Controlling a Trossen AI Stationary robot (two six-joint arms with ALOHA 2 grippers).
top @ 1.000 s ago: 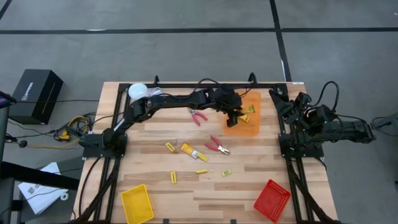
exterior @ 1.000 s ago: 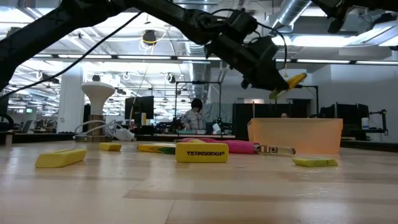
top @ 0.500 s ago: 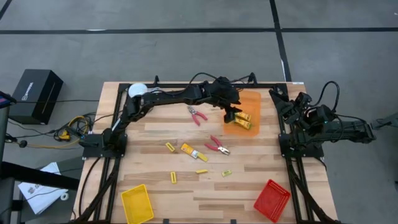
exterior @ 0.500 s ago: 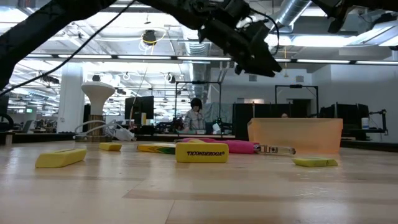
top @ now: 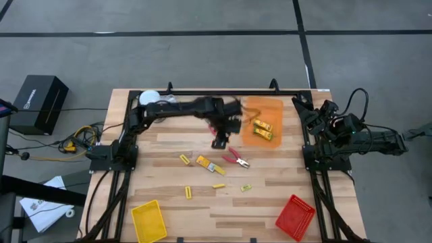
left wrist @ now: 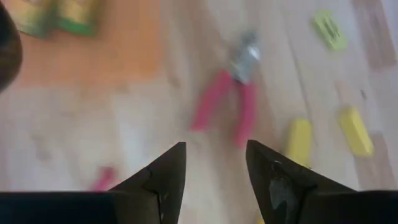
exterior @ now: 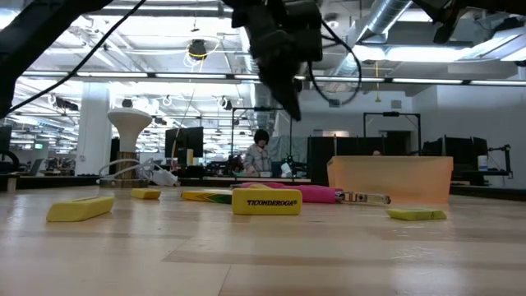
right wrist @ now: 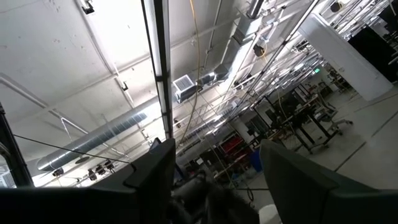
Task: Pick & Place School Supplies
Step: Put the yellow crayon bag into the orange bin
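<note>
My left gripper (top: 221, 140) (left wrist: 214, 169) is open and empty. It hangs above the table (top: 169, 175) just left of the orange tray (top: 264, 113); in the low view the left gripper (exterior: 283, 78) is well off the wood. Two yellow pieces (top: 263, 129) lie in the tray. Red-handled pliers (top: 235, 158) (left wrist: 227, 99) lie flat ahead of the fingers. A second pair (top: 214, 125) is mostly hidden under the arm. Several yellow blocks (top: 202, 162) (exterior: 266, 201) lie flat on the wood. My right gripper (right wrist: 214, 171) is open and parked at the table's right edge (top: 322, 120), pointing at the ceiling.
A yellow tray (top: 148, 221) sits at the near left corner and a red tray (top: 295, 217) at the near right. A white cup-like object (top: 148, 99) stands at the far left corner. A person (exterior: 260, 152) sits in the room beyond the table.
My left gripper held a yellow piece above the orange tray, then let it go; the piece now lies in the tray. The gripper then swung away toward the table's left and slightly toward the near edge, ending over the wood beside the pliers.
</note>
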